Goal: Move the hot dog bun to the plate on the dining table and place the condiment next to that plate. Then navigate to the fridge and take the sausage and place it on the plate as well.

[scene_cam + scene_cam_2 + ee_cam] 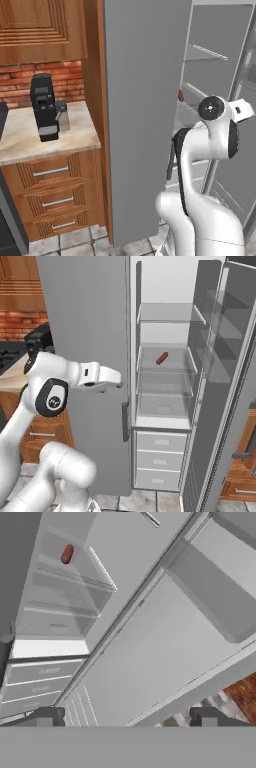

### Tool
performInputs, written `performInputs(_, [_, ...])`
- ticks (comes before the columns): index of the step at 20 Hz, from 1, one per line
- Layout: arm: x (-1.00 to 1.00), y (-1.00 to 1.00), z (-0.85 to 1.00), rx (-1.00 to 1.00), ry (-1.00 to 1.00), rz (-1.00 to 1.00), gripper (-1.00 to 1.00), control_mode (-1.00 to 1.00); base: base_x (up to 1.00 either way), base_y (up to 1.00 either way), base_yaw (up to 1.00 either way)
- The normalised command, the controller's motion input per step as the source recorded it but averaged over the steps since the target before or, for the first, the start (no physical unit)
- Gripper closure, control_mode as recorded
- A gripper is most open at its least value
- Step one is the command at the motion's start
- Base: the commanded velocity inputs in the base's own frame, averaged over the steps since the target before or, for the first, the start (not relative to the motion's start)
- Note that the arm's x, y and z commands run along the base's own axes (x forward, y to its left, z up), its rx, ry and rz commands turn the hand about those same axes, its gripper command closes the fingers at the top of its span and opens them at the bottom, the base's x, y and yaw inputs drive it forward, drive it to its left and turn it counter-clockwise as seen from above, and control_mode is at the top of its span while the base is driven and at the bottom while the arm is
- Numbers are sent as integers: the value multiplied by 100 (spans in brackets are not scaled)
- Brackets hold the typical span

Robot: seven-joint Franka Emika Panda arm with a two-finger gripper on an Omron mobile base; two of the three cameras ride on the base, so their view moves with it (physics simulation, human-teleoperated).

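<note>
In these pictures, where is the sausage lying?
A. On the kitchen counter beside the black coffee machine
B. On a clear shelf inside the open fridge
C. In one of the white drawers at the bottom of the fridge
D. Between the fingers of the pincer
B: the sausage lies on a clear shelf inside the open fridge, above the white drawers, while the pincer is apart from it with nothing between its fingers.

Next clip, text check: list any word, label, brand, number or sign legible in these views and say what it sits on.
None: no legible text in any view.
The open fridge, its drawers and the sausage on a shelf carry no lettering.
The black coffee machine on the counter shows no readable marking.
The hand bears no label.
</note>
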Motion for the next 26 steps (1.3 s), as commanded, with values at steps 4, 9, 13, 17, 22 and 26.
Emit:
performInputs(4, [-18, 68, 33, 65, 9, 17, -100, -100, 0, 0, 0])
performInputs(9, [-38, 25, -1, 76, 17, 8, -100, -100, 0, 0, 0])
performInputs(13, [-59, 0, -24, 54, 7, 0, -100, -100, 0, 0, 0])
performInputs(17, [-13, 0, -8, 6, -1, 0, -100, 100, -26, -20, -2])
performInputs(22, [0, 0, 0, 0, 0, 0, -100, 100, 1, -42, -2])
performInputs(26, [0, 0, 0, 0, 0, 0, -100, 100, 17, -55, -2])
